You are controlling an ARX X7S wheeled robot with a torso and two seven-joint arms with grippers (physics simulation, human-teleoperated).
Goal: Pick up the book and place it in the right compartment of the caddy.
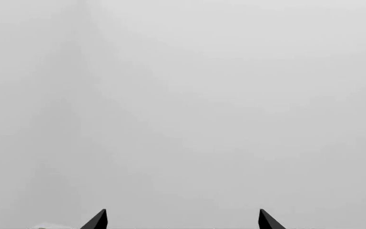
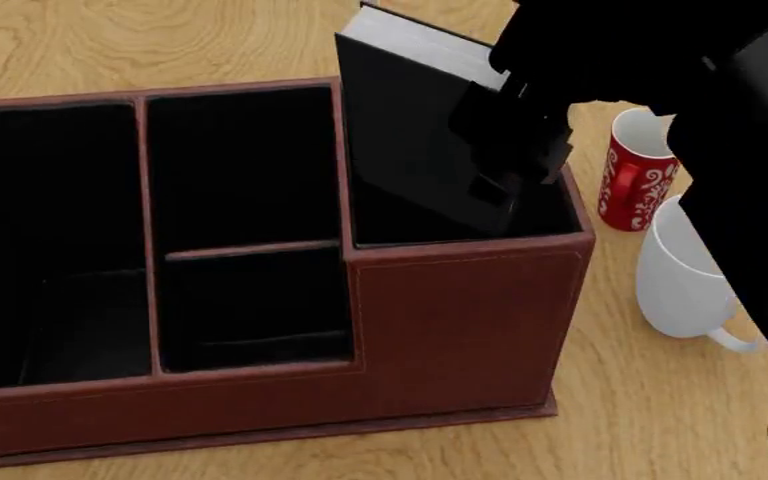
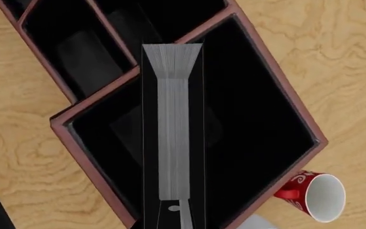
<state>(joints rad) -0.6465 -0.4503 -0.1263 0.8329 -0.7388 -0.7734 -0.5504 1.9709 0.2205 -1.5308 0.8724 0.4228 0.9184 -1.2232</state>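
While right hand [image 2: 511,150] grips book [image 2: 404,130], book tilts inside right compartment [image 2: 544,215]; left hand [image 1: 181,220] open.

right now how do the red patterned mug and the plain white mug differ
The red patterned mug is smaller and lies farther back; the plain white mug is bigger and nearer the camera. The red one carries white swirls; the white one is unmarked. Both stand upright on the wooden table beside the caddy.

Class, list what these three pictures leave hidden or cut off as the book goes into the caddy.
- Black-covered book: its right edge, head view, partly hidden behind the right pincer.
- Right pincer: its hold on the book, head view, black on black.
- Left pincer: only two fingertips, left wrist view, cut by the edge.
- White mug: right wrist view, cut by the edge.
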